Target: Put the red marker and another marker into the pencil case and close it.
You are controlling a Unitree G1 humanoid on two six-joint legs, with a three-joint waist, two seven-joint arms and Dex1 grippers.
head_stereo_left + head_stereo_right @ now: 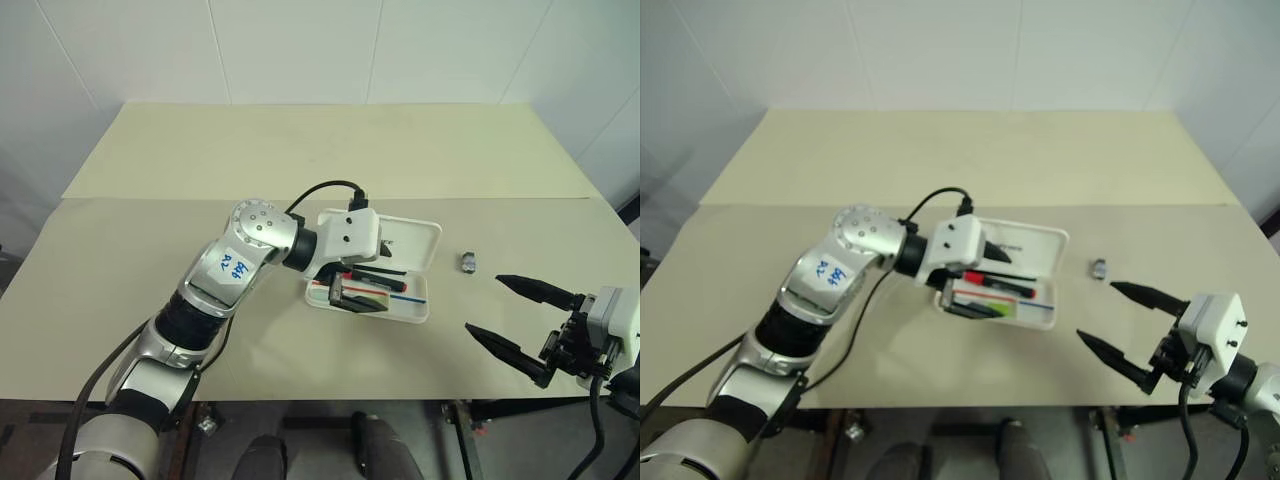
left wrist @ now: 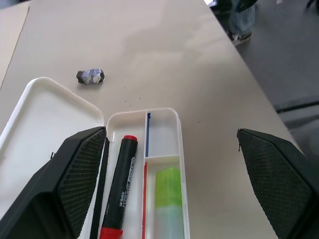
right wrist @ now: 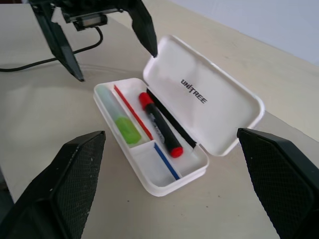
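1. Wide beige rectangular table (image 1: 150,260), matte surface, carrying every item listed below.
2. White hard-plastic rectangular pencil case (image 3: 199,164) with rounded corners, resting near the table's middle, slightly toward the right side. Lid (image 3: 219,107) swung fully open and tilted back on its hinge, dark lettering visible on the inner face. Tray split by a red strip and a blue strip into lengthwise compartments.
3. Left gripper (image 1: 362,292), two black fingers, hovering directly above the open tray in the head views. Fingers spread wide apart, nothing between them. No contact with the case or its contents visible.
4. Right gripper (image 1: 520,320), two black fingers, positioned near the table's front right edge, well apart from the case and aimed toward it. Fingers likewise spread wide, empty.
5. Slim red marker (image 3: 160,125), black barrel with red ends, lying flat inside the tray in the compartment nearest the hinge, parallel to the long side.
6. Light green flattish highlighter-style marker (image 3: 119,118), lying flat inside the tray in the compartment on the far side of the red strip from the red-ended one, parallel to it.
7. Small crumpled grey-and-dark scrap (image 1: 469,262), on the bare tabletop to the right of the case, apart from it, between case and right gripper.
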